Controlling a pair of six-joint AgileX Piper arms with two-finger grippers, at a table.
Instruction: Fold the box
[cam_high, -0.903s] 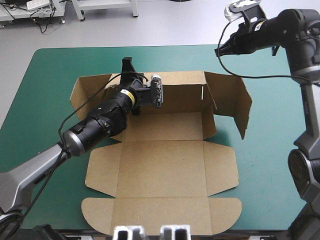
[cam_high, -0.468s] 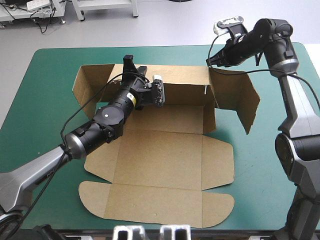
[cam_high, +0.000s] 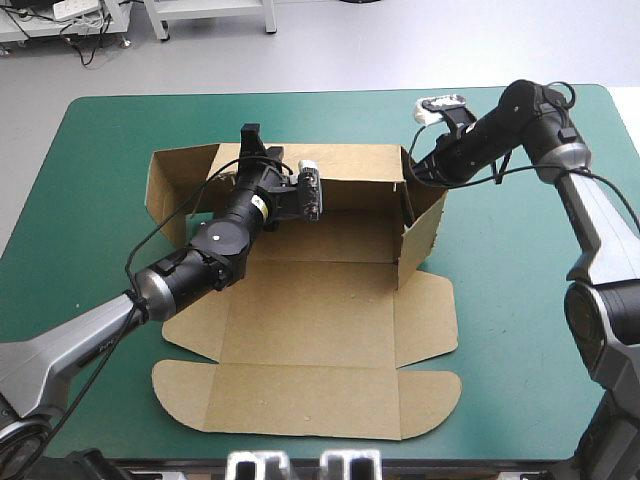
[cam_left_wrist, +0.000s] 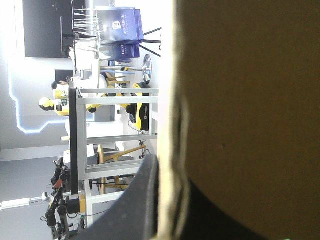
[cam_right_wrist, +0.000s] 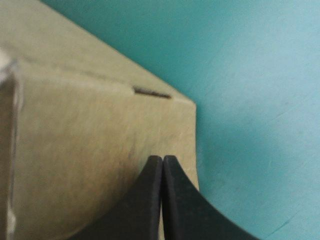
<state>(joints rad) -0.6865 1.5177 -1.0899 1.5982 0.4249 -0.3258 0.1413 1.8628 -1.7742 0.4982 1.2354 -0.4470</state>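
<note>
At the table's (cam_high: 530, 330) middle, your left gripper (cam_high: 254, 148) is clamping the box's (cam_high: 320, 330) rear wall (cam_high: 355, 168). Your right gripper (cam_high: 413, 172), fingers together, is pressing against the right wall (cam_high: 424, 228). Overpushing is risking a buckled wall.

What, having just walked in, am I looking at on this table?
Two robot arms are folding a brown box on the teal-green table. The left gripper is shut on the raised back wall; the right gripper, fingers shut, appears to push the right-hand flap inward from outside. The front panels lie flat.
</note>
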